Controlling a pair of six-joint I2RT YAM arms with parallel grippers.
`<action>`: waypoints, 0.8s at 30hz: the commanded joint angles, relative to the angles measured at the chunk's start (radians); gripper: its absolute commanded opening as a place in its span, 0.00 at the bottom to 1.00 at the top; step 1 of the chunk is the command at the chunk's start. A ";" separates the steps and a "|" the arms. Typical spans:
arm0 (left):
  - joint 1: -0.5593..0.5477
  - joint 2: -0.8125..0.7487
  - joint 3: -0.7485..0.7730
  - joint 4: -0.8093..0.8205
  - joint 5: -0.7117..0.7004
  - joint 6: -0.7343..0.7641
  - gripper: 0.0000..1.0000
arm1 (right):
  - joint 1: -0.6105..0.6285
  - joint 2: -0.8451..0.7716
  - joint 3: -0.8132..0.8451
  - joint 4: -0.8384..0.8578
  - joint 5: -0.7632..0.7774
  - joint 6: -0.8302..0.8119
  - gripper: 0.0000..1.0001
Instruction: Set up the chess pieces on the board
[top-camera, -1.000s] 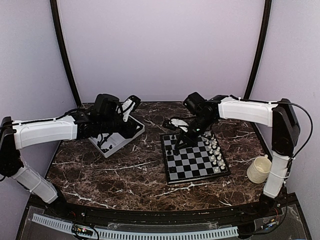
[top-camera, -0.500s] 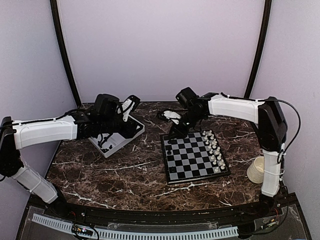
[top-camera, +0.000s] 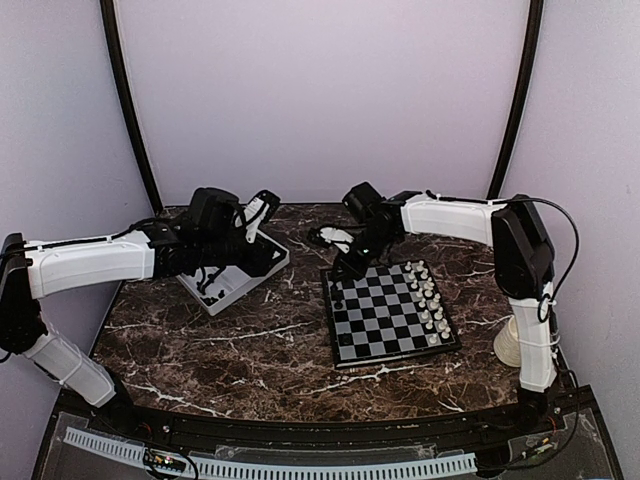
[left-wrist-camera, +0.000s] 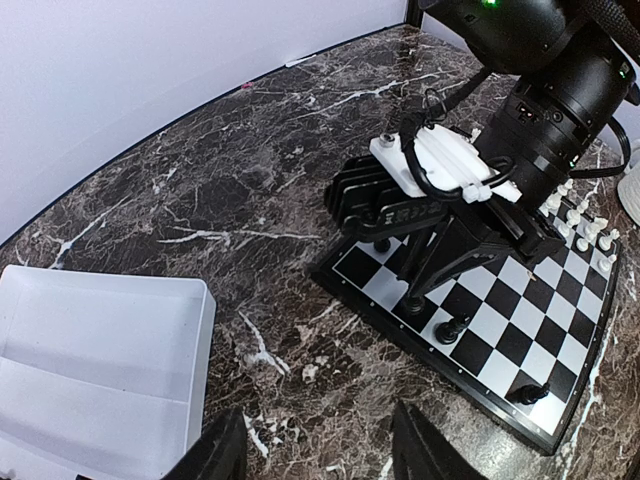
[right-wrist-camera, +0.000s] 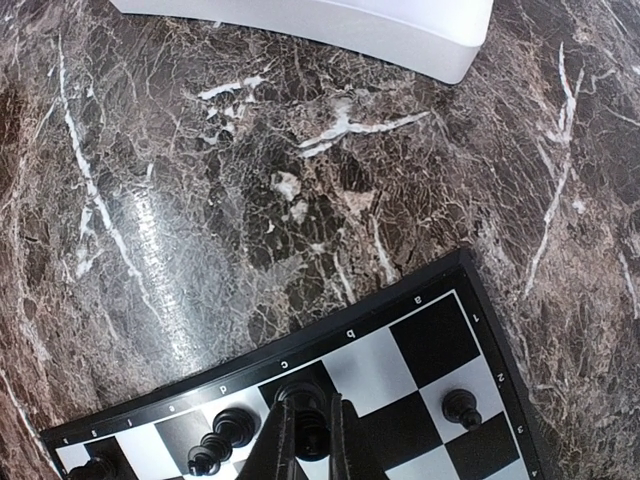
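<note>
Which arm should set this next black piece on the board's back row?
Right. Its jaws are over a corner of the board, closed around a black chess piece at the edge row. The left arm hovers at the white tray, jaws open and empty.

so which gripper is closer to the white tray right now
Left. The left gripper hangs open at the white tray's edge. The right gripper is at the board's corner, shut on a black piece, marble between it and the tray.

My right gripper (right-wrist-camera: 305, 440) is hovering over the board's (top-camera: 390, 320) far left corner, among chess pieces (right-wrist-camera: 462, 408). The tray (left-wrist-camera: 100, 330) is lying left of the board, the cup (top-camera: 518, 338) right.
</note>
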 joint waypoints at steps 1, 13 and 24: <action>0.005 0.002 0.025 -0.016 0.009 -0.005 0.52 | 0.008 -0.013 -0.033 -0.008 -0.028 -0.014 0.02; 0.004 0.014 0.034 -0.026 0.016 -0.009 0.52 | 0.023 -0.038 -0.101 0.000 0.001 -0.010 0.02; 0.004 0.018 0.037 -0.029 0.016 -0.012 0.52 | 0.061 -0.102 -0.186 0.012 0.043 -0.032 0.02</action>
